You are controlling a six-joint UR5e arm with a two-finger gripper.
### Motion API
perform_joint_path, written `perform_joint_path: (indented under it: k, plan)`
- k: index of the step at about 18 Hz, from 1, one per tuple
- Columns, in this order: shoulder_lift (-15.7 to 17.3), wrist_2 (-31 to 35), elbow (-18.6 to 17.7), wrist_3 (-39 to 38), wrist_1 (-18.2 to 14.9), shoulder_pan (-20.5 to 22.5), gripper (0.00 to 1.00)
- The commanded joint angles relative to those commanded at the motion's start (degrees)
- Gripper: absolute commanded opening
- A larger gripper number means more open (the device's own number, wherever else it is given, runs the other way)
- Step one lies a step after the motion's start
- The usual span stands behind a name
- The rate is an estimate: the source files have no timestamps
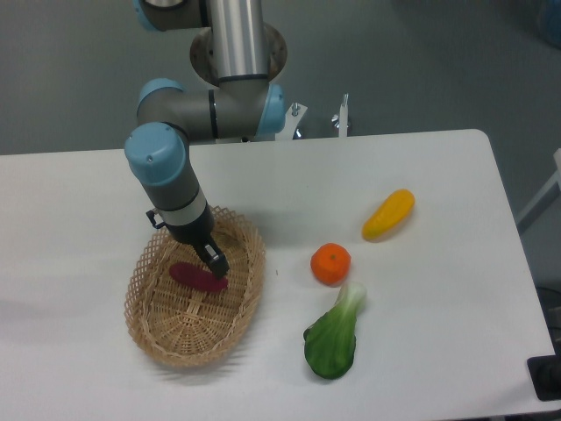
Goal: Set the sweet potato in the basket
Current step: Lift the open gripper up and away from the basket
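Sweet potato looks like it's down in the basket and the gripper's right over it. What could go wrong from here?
1. The gripper sits at the right end of the sweet potato; if a finger is touching it, lifting may drag it.
2. The fingers hang inside the basket, near its lacy rim; a sideways exit could snag the weave and shift the basket.
3. I cannot tell whether the jaws are fully open.
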Motion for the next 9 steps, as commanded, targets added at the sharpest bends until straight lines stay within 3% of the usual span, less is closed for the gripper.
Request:
perform_joint_path:
  k: [5,9]
  plan:
    - [0.9,-0.2,9.6,-0.5,-0.2,6.8,1.0]
    - [1.3,-0.2,13.9,2.9,-2.1,12.8,1.0]
